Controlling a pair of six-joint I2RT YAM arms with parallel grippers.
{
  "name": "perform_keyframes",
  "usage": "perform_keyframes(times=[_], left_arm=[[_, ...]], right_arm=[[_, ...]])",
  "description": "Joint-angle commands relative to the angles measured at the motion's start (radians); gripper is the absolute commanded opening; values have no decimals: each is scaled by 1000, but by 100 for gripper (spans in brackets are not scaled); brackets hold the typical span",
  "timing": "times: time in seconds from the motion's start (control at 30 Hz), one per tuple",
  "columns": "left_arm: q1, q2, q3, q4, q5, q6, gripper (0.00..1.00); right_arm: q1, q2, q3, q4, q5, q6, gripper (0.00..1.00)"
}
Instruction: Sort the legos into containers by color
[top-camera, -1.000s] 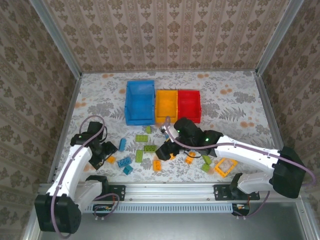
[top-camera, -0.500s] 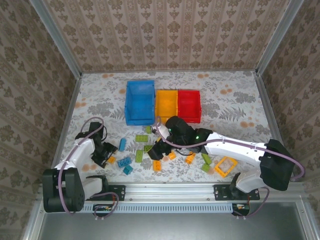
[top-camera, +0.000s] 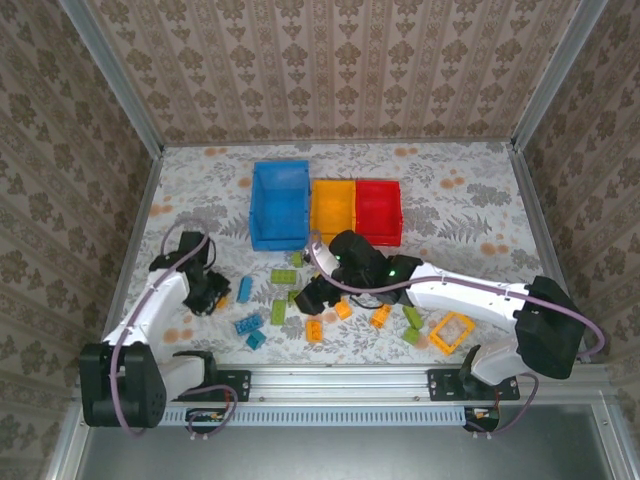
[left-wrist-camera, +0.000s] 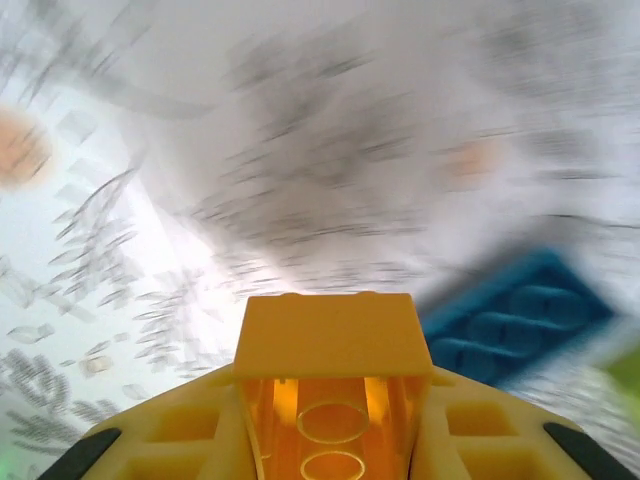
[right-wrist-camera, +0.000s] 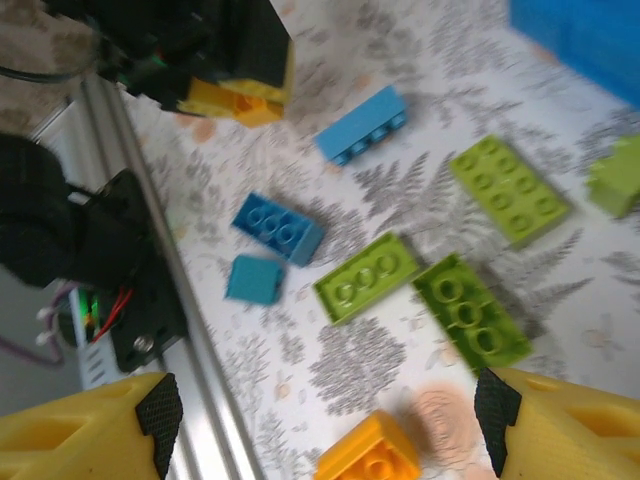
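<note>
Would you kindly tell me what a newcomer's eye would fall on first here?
A blue bin, a yellow bin and a red bin stand in a row toward the table's far side. Nearer, the left gripper's jaws clamp an orange brick, while the right gripper hangs open above scattered lime green bricks.

The tabletop has a white cloth with grey leaves and orange spots, and three walls with brown flowery paper stand around it.

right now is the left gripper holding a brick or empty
Holding one. The left gripper is shut on an orange brick, which sits between its fingers in the wrist view.
</note>
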Motion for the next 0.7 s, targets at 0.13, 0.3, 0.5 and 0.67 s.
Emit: perform_keyframes(times=[0.13,0.3,0.5,0.67], left_arm=[[-241,226,425,-36,-141,168,23],[-316,476,651,-33,-140,258,23],[-316,720,820,-44,-113,312,25],[-315,834,896,-56,-94,326,27]], right_arm=[[-101,-117,-11,59,189,56,80],[-181,-117,-2,71,217,132,79],[-229,-157,-26,74,235,179,79],[-237,-209,-69,52,256,190,79]])
